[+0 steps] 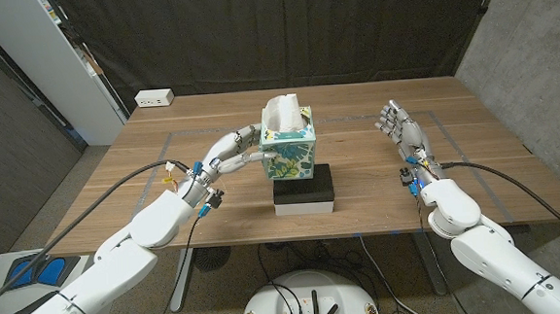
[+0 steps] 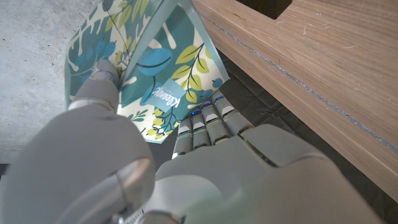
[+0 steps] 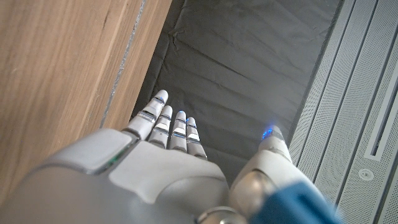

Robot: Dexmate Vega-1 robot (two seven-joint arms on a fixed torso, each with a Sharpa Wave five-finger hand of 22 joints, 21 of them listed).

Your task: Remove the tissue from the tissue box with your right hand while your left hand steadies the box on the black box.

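Observation:
A leaf-patterned tissue box [image 1: 288, 153] is held in the air above a black box [image 1: 303, 187] at the table's middle, with a white tissue [image 1: 284, 113] rising from its top. My left hand [image 1: 229, 152] grips the tissue box from its left side; up close its fingers [image 2: 205, 121] and thumb [image 2: 102, 81] wrap the patterned cardboard [image 2: 152, 68]. To the right of the box, well apart from it, my right hand [image 1: 400, 127] is held up over the table with its fingers [image 3: 163, 124] spread and nothing in it.
The black box sits on a white base [image 1: 305, 208]. A white power strip [image 1: 155, 98] lies at the far left edge of the wooden table [image 1: 358, 157]. A dark curtain hangs behind the table.

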